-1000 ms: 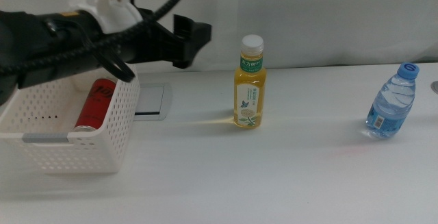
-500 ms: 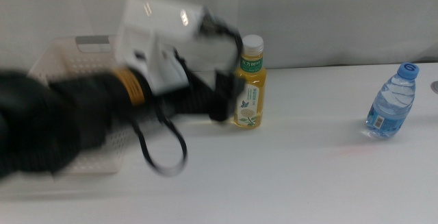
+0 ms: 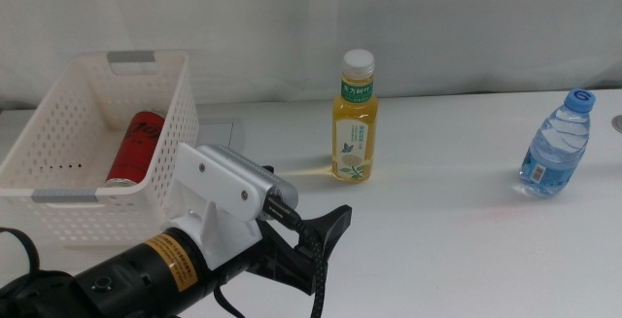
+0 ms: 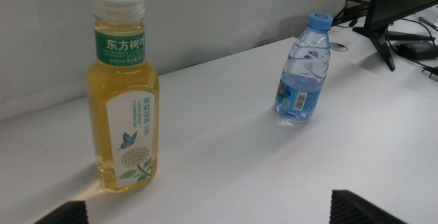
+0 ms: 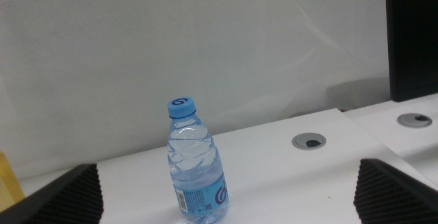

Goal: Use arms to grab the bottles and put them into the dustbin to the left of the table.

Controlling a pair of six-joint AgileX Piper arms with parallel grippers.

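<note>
Since a second ago the left arm has swung away from above the dustbin [image 3: 58, 177] and down over the near-left part of the table [image 3: 457, 250]; half a second ago it was a blur crossing in front of the dustbin. Its left gripper [image 3: 316, 250] is now held well above the table, jaws spread wide and holding nothing — in the left wrist view only the two jaw tips show at the bottom corners, far apart.

Ahead of that gripper, well apart from it, the yellow-drink bottle [image 3: 355, 119] stands upright toward the back of the table, white cap on. The water bottle [image 3: 556, 146] stands upright far to the right, well apart from the yellow one. The red soda can [image 3: 134, 147] lies tilted inside the dustbin, which sits at the left end of the table.

The right gripper [image 5: 226, 196] is out of the middle view; its wrist camera shows its jaws wide apart and empty, facing the water bottle — not touching it.
</note>
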